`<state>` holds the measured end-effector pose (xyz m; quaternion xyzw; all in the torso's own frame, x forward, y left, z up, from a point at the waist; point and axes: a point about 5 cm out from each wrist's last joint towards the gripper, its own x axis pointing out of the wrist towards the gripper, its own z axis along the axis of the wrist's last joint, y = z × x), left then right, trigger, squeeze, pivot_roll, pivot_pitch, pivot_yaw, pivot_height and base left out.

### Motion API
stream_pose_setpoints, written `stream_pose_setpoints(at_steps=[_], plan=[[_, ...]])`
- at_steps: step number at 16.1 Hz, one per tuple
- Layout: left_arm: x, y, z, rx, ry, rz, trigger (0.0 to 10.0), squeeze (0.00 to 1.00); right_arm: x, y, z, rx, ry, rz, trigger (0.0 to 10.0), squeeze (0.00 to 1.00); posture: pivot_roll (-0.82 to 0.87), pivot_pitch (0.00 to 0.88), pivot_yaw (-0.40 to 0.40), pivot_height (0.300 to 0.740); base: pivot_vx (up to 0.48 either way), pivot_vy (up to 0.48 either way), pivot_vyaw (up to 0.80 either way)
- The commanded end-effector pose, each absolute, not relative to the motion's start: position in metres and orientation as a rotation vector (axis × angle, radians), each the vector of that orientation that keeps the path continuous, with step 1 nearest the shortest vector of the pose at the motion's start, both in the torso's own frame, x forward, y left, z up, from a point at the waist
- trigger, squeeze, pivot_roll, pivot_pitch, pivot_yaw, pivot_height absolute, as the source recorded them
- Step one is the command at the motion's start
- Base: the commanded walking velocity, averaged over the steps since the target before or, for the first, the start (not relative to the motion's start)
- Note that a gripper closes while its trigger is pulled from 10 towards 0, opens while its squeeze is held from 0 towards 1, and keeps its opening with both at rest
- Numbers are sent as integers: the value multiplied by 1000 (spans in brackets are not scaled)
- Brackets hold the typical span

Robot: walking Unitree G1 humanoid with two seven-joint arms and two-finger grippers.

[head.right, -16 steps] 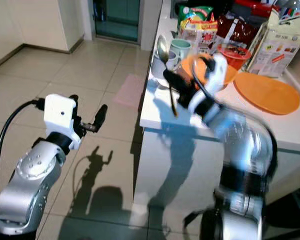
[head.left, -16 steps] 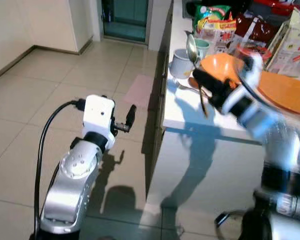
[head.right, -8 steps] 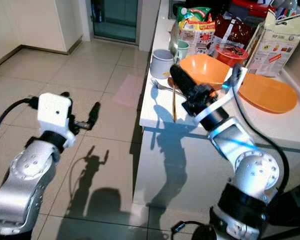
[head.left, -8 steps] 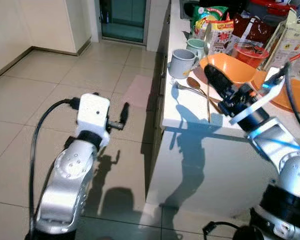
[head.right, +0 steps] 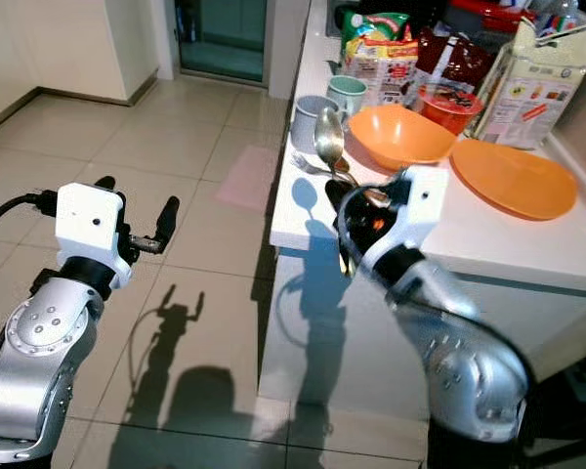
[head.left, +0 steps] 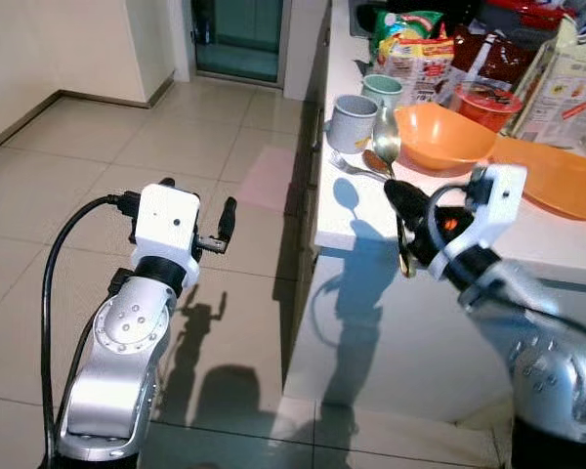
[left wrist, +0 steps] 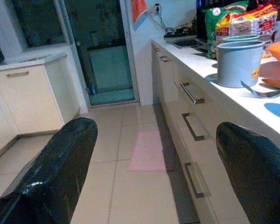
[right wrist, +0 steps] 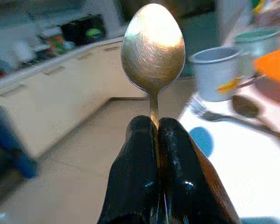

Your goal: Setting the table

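We have the spoon pinched by its handle between the closed fingers of our right gripper, bowl end up, at the counter edge. Held upright and clear of the surface, it is ready, we judge, to be carried off for laying out rather than set back among the clutter. Behind it on the counter lie a fork and a second spoon, beside a grey cup and an orange bowl; an orange plate sits further right.

Our left gripper hangs over the floor, its fingers wide apart and holding nothing.

The spoon's lower handle pokes out below the grip. The packets at the back are cut off by the frame, and their labels are too blurred to read.
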<state>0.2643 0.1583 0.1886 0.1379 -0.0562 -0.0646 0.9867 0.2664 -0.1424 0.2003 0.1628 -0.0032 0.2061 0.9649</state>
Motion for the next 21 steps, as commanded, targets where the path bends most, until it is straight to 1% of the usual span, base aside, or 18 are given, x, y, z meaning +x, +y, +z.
stream_pose_setpoints(at_steps=[1, 5, 9, 11, 15, 18, 20, 21], plan=[[261, 153, 192, 287, -139, -156, 10000, 0, 263, -149, 205, 254, -62, 372, 10000, 0, 49, 0, -105, 740, 0, -469, 0], [259, 151, 187, 284, -124, -182, 10000, 0, 246, -153, 198, 234, -82, 325, 10000, 0, 29, 0, -81, 740, 0, -469, 0], [258, 145, 188, 275, -122, -214, 10000, 0, 240, -154, 192, 240, -88, 299, 10000, 0, 34, 0, -74, 740, 0, -469, 0], [257, 144, 189, 270, -129, -228, 10000, 0, 236, -154, 183, 254, -58, 284, 10000, 0, 26, 0, -65, 740, 0, -469, 0], [267, 143, 175, 250, -91, -181, 10000, 0, 245, -157, 176, 235, -15, 244, 10000, 0, 5, 0, -57, 740, 0, -470, 0], [269, 141, 173, 249, -85, -175, 10000, 0, 251, -160, 176, 160, -17, 235, 10000, 0, 0, 0, -67, 740, 0, -467, 0], [273, 143, 169, 263, -80, -146, 10000, 0, 254, -160, 170, 90, 9, 225, 10000, 0, -10, 0, -56, 740, 0, -465, 0], [276, 141, 171, 270, -88, -145, 10000, 0, 255, -162, 170, 91, -5, 219, 10000, 0, -4, 0, -67, 740, 0, -465, 0]])
